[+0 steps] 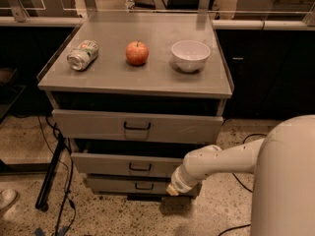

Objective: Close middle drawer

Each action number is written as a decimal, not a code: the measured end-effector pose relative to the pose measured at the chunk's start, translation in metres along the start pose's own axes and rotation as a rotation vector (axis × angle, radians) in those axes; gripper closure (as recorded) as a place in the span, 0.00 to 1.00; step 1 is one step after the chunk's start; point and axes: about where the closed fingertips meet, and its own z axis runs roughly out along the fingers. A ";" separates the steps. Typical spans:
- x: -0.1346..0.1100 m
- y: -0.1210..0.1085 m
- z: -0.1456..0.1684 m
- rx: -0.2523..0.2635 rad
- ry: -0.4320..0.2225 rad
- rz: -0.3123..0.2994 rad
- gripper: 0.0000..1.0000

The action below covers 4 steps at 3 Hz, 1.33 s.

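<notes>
The middle drawer [123, 164] is a wide grey metal drawer with a small dark wire handle [140, 168] at its centre. It stands pulled out a little, with a dark gap above its front. My white arm reaches in from the right. The gripper [173, 188] is low, at the right end of the drawer fronts, just under the middle drawer's right part and in front of the lowest drawer [128, 185]. It holds nothing that I can see.
The uppermost drawer [98, 125] also stands out from the cabinet. On the cabinet top [157, 80] lie a tipped can [82, 55], a red apple [137, 52] and a white bowl [190, 55]. Cables and a dark stand leg [51, 173] are on the floor at the left.
</notes>
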 end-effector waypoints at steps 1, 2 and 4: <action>-0.006 -0.002 0.003 -0.013 -0.022 0.000 0.91; -0.024 -0.012 0.007 0.011 -0.047 -0.004 1.00; -0.056 -0.028 0.015 0.074 -0.066 -0.016 1.00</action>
